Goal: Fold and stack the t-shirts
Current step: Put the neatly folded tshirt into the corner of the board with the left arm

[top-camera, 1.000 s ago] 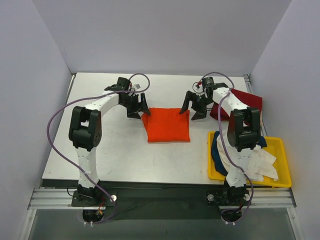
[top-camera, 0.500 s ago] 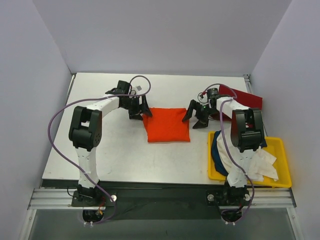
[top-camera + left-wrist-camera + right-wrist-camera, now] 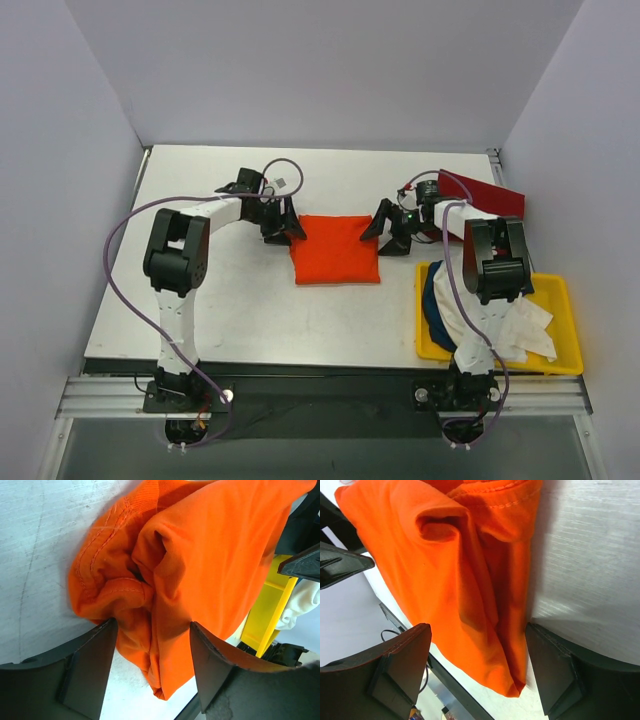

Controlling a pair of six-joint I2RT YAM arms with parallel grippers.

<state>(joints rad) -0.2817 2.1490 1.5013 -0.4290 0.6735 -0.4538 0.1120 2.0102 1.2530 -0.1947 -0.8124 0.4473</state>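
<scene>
The grey table (image 3: 220, 320) carries everything. In its middle lies the bright orange t-shirt (image 3: 335, 250), folded into a compact, roughly square pad with flat sides and slightly rounded corners.

At the near right sits the yellow bin (image 3: 556, 292), and two more shirts are heaped loosely in it. A crumpled white t-shirt (image 3: 520, 325) spills toward the right rim, and a navy t-shirt (image 3: 432, 300) hangs against the left wall. At the far right of the table, beyond the bin, the dark red t-shirt (image 3: 490, 197) lies flat and is partly hidden by the right arm.

The left gripper (image 3: 289, 228) is at the orange pad's far left corner. In the left wrist view its fingers (image 3: 90, 665) stand wide apart, and the cloth (image 3: 215, 555) fills the gap between them. The layers there are bunched into soft rolls, with a double-stitched hem curling at the edge.

The right gripper (image 3: 385, 238) is at the far right corner. In the right wrist view its fingers (image 3: 405, 660) are also spread wide. The folded edge (image 3: 445, 580) lies between them, creased into one deep pleat with a stitched hem on top.

Neither pair of jaws is closed tight on the cloth.
</scene>
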